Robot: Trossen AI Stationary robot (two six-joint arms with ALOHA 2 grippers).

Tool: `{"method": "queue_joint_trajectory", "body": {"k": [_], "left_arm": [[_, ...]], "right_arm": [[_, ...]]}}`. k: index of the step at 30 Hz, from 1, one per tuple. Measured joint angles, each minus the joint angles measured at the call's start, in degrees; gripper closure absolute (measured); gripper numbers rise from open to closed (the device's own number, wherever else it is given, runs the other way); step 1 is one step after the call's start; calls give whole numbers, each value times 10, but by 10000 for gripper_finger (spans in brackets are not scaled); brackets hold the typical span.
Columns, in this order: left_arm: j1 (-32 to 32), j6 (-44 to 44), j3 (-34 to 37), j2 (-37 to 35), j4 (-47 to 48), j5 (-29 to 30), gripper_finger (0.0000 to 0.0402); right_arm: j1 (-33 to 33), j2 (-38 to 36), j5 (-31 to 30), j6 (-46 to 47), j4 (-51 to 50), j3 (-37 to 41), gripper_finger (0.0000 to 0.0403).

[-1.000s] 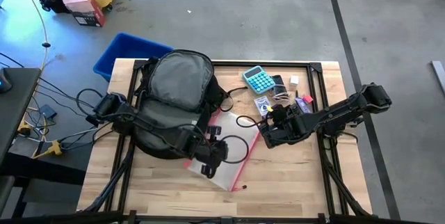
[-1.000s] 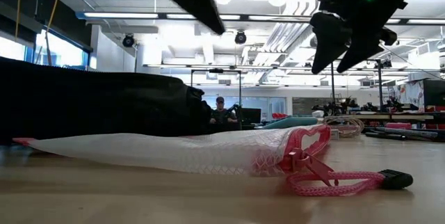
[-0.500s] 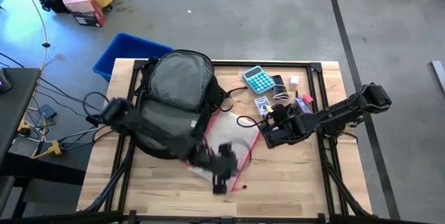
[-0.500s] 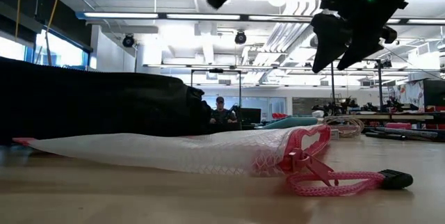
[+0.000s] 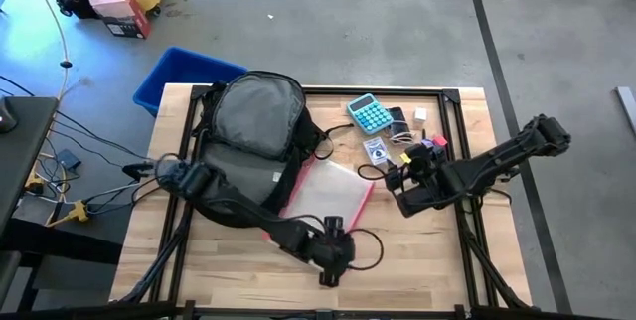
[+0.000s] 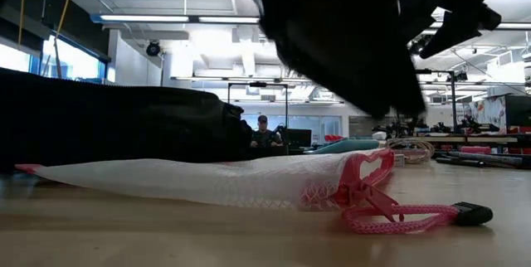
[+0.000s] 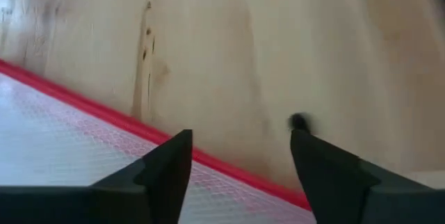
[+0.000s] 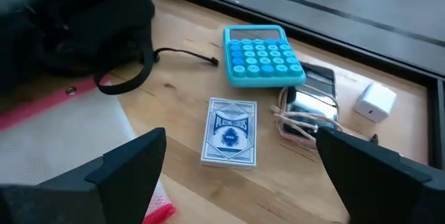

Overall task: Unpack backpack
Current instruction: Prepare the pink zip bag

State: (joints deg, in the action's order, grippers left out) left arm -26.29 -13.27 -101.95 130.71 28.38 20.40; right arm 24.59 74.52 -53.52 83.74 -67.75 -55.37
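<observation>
The black backpack (image 5: pixel 248 141) lies flat at the table's far left with its grey back panel up. A clear pink-edged pouch (image 5: pixel 333 193) lies flat beside it on the wood; its pink cord loop (image 6: pixel 390 215) trails on the table. My left gripper (image 7: pixel 240 161) hovers open near the table's near edge (image 5: pixel 328 272), above the pouch's pink edge (image 7: pixel 208 156), with nothing between its fingers. My right gripper (image 8: pixel 250 172) stands open above the table right of the pouch (image 5: pixel 397 189), facing a deck of cards (image 8: pixel 229 131).
A blue calculator (image 8: pixel 263 56), a white charger (image 8: pixel 375 102) and a shiny thing with cords (image 8: pixel 309 107) lie at the table's far right. A small black tab (image 7: pixel 299 121) ends the pouch's cord. A blue bin (image 5: pixel 184 74) stands beyond the far left corner. Bare wood shows near right.
My left gripper has swung off the pouch toward the table's near edge and come down low over the wood. My right gripper has risen a little and drawn back toward the table's right edge. Backpack and pouch lie as before.
</observation>
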Motion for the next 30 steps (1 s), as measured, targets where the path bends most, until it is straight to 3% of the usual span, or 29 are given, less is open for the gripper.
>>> {"method": "queue_joint_trajectory", "body": {"k": [8, 18, 23, 30], "left_arm": [[-7, -1, -119, 82, 194, 151, 156], [-5, -106, -141, 88, 341, 168, 166], [2, -156, -141, 88, 423, 167, 227], [2, -203, -141, 85, 512, 177, 385]], "right_arm": [[2, 0, -1, 0, -2, 0, 43], [2, 1, -2, 0, 2, 0, 43], [2, 1, -2, 0, 3, 0, 43], [2, 1, 0, -3, 14, 0, 43]]}}
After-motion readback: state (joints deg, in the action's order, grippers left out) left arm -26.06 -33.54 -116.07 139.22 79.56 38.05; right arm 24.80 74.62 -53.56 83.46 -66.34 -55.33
